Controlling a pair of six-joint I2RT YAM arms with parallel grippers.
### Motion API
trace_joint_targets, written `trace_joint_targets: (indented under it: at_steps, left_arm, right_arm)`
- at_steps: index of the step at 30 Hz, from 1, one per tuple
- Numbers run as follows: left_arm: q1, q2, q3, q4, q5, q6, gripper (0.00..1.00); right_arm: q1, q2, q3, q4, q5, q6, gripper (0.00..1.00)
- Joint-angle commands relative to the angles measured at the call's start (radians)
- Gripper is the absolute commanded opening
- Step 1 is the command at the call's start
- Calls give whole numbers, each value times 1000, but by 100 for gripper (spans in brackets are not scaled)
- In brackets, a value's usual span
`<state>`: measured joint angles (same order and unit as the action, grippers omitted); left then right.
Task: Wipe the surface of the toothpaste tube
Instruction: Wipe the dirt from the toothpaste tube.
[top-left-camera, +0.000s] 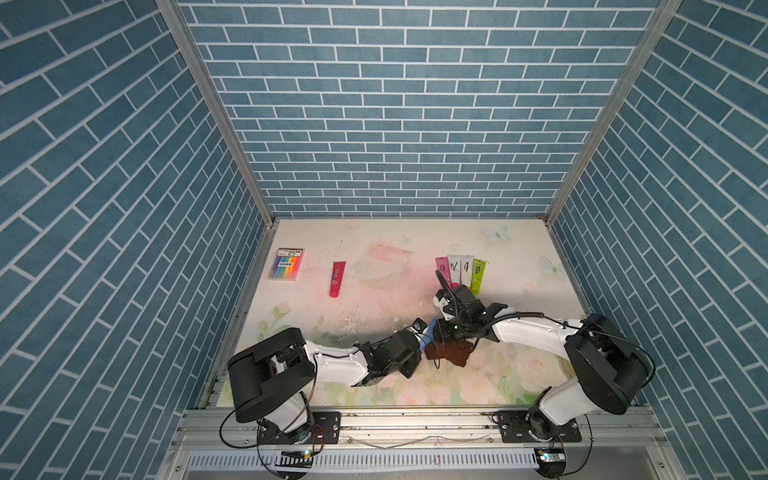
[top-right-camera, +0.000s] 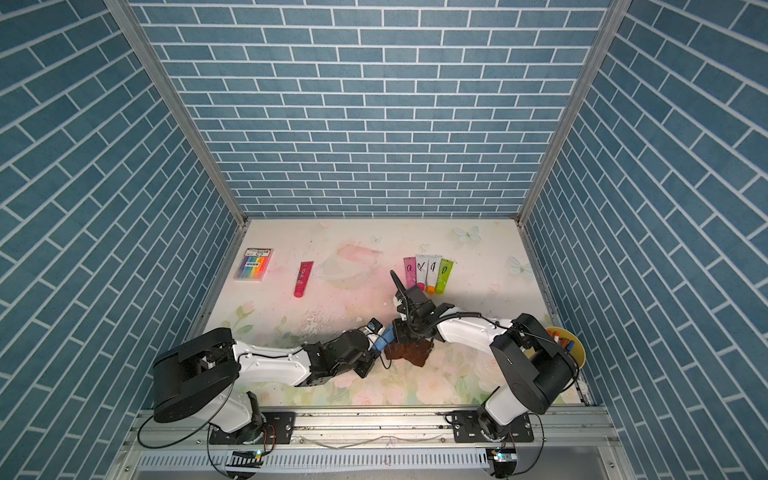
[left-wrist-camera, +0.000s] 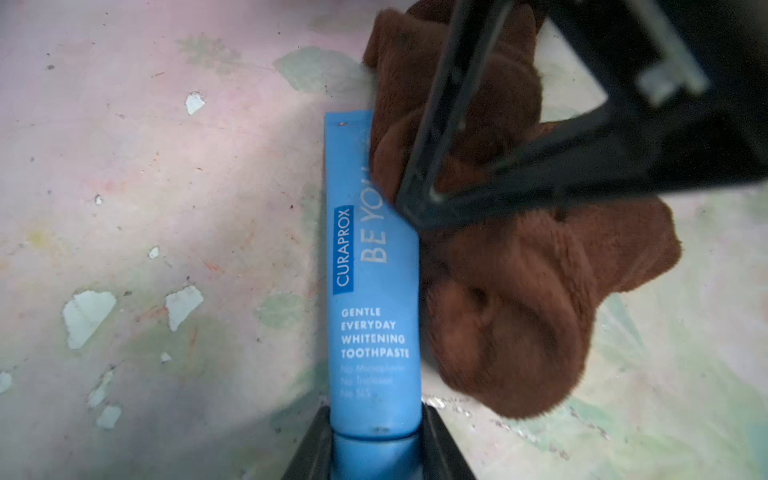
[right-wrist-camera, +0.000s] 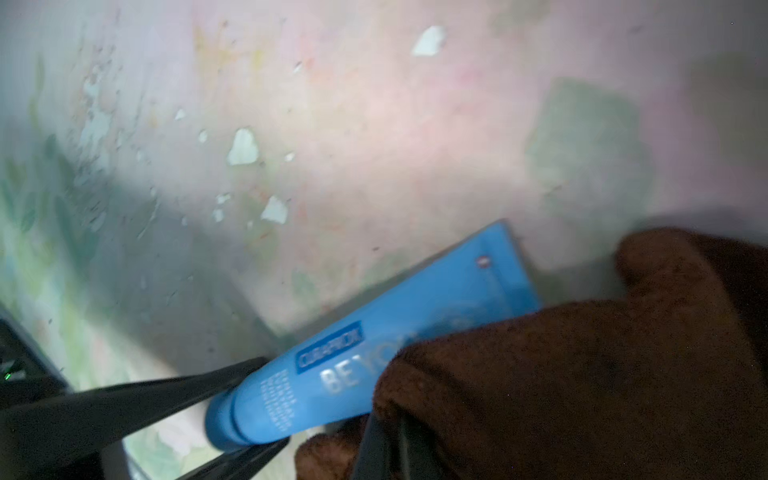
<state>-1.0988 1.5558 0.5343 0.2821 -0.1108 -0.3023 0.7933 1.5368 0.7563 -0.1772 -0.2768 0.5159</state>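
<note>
1. left gripper (left-wrist-camera: 376, 449) pinches the blue toothpaste tube (left-wrist-camera: 374, 324) at its cap end, at the floral table's (top-left-camera: 374, 299) front middle.
2. right gripper (left-wrist-camera: 419, 208), clamped on the brown cloth (left-wrist-camera: 519, 332), presses it against the tube's far half.

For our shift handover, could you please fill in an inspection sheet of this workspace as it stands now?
Surface: floral-print table, with chipped patches in the print.
Job's things: blue toothpaste tube; brown cloth pressed against its far half.
Clutter: red tube, marker pack, row of four tubes, yellow bowl behind the right arm.
Grippers: left gripper, jaws shut on the toothpaste tube at its cap end; right gripper, jaws shut on the brown cloth.
Cables: black cables loop at both arm bases.
Surroundings: blue brick-pattern walls; aluminium rail in front.
</note>
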Motion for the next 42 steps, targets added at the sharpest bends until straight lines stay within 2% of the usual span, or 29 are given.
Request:
trace_joint_targets:
  at_steps: [1, 10, 17, 24, 38, 40, 42]
  left_arm:
    - [-14, 4, 2, -27, 19, 7, 2]
    - [-23, 9, 6, -27, 22, 12, 2]
    - [-30, 10, 7, -29, 16, 12, 2]
    - [-33, 9, 10, -35, -3, 12, 1]
    - [-37, -1, 6, -35, -16, 12, 0]
    - [-38, 1, 7, -37, -17, 12, 0]
    - [-37, 1, 6, -37, -18, 12, 0]
  right_arm:
    - [38, -14, 21, 74, -113, -1, 0]
    - [46, 10, 27, 117, -89, 19, 0]
    - [45, 33, 70, 78, -48, 8, 0]
    - [36, 118, 48, -7, 73, -6, 0]
    - [-141, 106, 32, -143, 229, -19, 0]
    - [-143, 107, 37, -130, 212, -22, 0]
    - [-133, 91, 24, -74, 114, -31, 0]
